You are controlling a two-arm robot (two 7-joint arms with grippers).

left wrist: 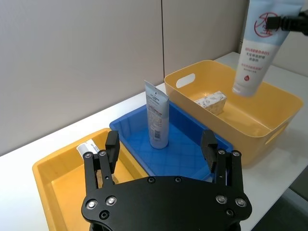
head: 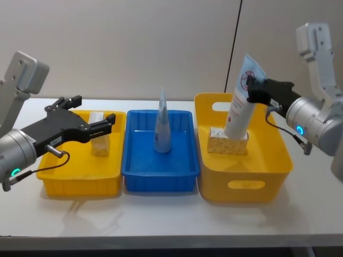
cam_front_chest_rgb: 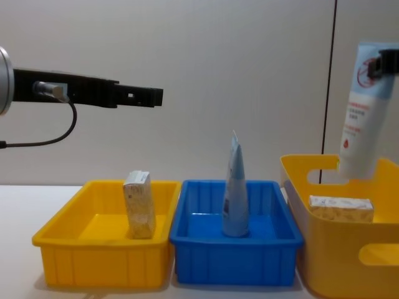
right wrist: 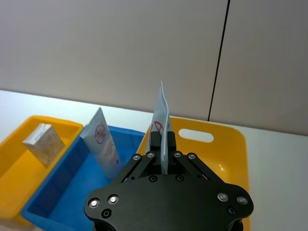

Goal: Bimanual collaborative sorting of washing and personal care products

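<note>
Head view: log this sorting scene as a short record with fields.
left pincer: open, above the shallow yellow plastic tray
right pincer: shut on a pale blue-white tapered tube with red print, held above the deep yellow plastic bin
shallow yellow tray: one beige-grey carton, upright
blue plastic tray: one pale tube, standing on its cap
deep yellow bin: one beige-grey carton, lying flat
</note>
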